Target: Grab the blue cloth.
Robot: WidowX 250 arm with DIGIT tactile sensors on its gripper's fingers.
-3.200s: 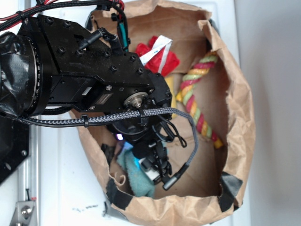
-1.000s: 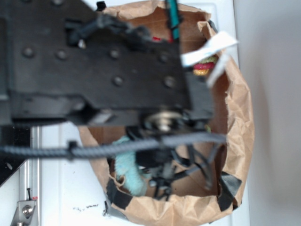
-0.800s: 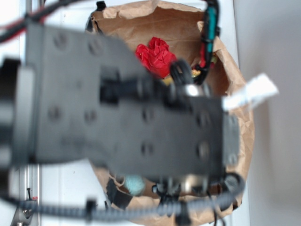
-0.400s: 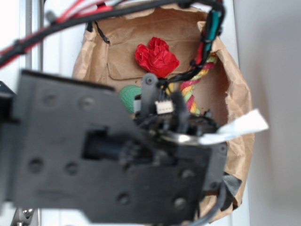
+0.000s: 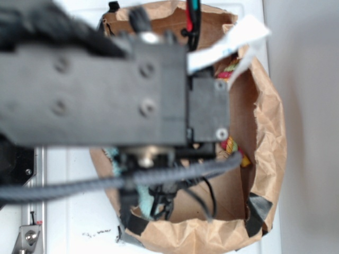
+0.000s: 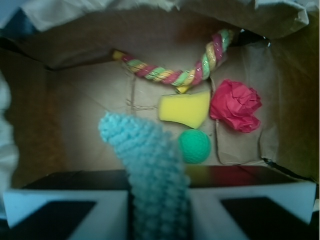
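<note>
In the wrist view the blue cloth (image 6: 145, 160), a pale teal fuzzy rag, is pinched between my gripper's (image 6: 159, 215) two white fingers (image 6: 70, 210) and hangs clear above the bag floor, its free end reaching toward the left. The gripper is shut on it. From the exterior view my blurred black arm (image 5: 106, 95) covers most of the bag. Only scraps of the blue cloth (image 5: 143, 193) peek out under it near the bag's front left.
A brown paper bag (image 5: 267, 132) surrounds everything. On its floor lie a striped rope toy (image 6: 170, 75), a yellow sponge (image 6: 184, 110), a crumpled ball of red paper (image 6: 236, 105) and a green knitted ball (image 6: 195, 146). The bag walls (image 6: 75, 45) rise close on every side.
The cloth lay on the bag floor under the gripper; now it is held off the floor. The arm has swung about close to the exterior camera, blocking different parts of the bag.
</note>
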